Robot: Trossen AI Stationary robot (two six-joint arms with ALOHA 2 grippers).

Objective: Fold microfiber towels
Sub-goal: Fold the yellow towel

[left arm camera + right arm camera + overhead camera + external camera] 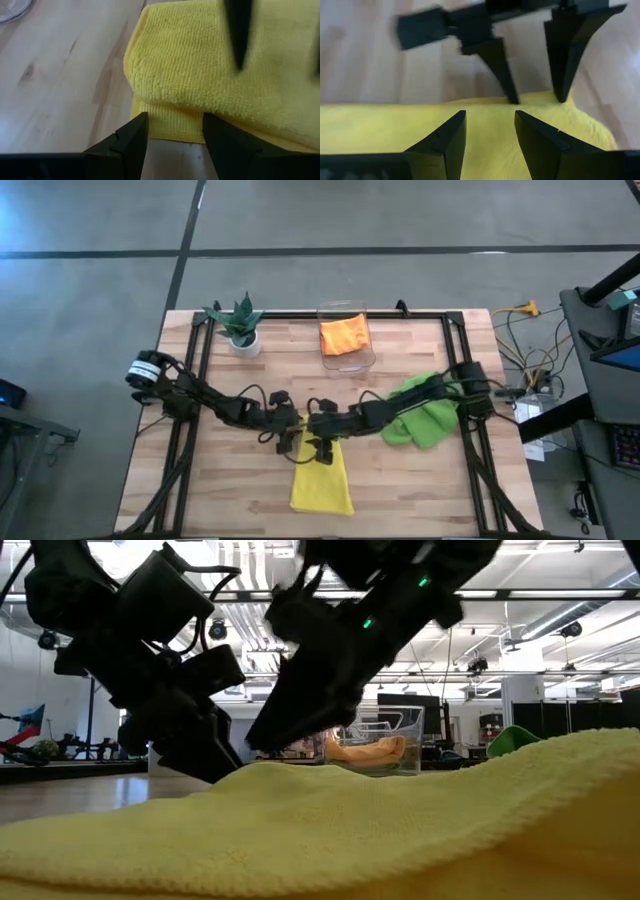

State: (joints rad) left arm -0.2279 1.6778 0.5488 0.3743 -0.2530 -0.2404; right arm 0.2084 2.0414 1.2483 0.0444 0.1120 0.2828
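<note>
A yellow towel [322, 480] lies folded in a long strip on the wooden table [200, 470], its near end at the front edge. Both grippers meet over its far end. My left gripper [290, 436] is open, its fingertips either side of the towel's layered edge [170, 131]. My right gripper [322, 450] is open just above the towel's top [490, 145], facing the left gripper's fingers [506, 75]. A lime green towel [425, 412] lies bunched under my right arm. An orange towel [345, 335] rests in the clear bin [347, 362]. My left gripper comes slanting down from the table's left at the yellow towel's far corner, where an upper fold [150, 95] lies over a lower layer. I cannot tell whether its fingertips [139, 124] touch the cloth. My right gripper slants down from the right over the towel; I cannot tell whether its fingers [454, 131] touch it.
A small potted plant [241, 328] stands at the far left. The clear bin sits at the far middle. A black frame rail [185, 430] runs along the table's left and right sides. Bare wood lies left of the yellow towel and near the front right.
</note>
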